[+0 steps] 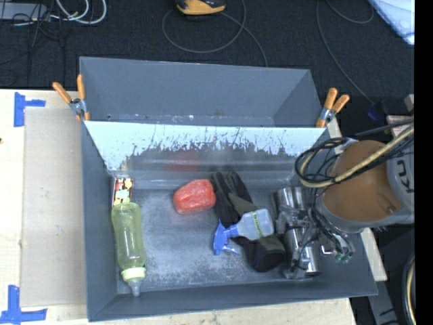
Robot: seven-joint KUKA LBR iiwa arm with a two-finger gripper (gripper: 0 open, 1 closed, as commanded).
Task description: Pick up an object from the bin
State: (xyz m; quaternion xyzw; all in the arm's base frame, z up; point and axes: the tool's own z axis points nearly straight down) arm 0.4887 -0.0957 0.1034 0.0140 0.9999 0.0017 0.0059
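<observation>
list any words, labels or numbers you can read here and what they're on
Nothing here reads for certain.
Yellow bottle, label at its far end: coloured print, too small to read.
Arm, dark marking near the right side: cut off and blurred, unreadable.

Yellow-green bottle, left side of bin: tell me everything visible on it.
The bottle is translucent yellow-green, plastic-looking, with a pale narrow cap toward the near rim and a colourful printed patch at its far end. It lies on its side on the bin floor along the left wall, clear of the red lump; wall contact is unclear.
</observation>
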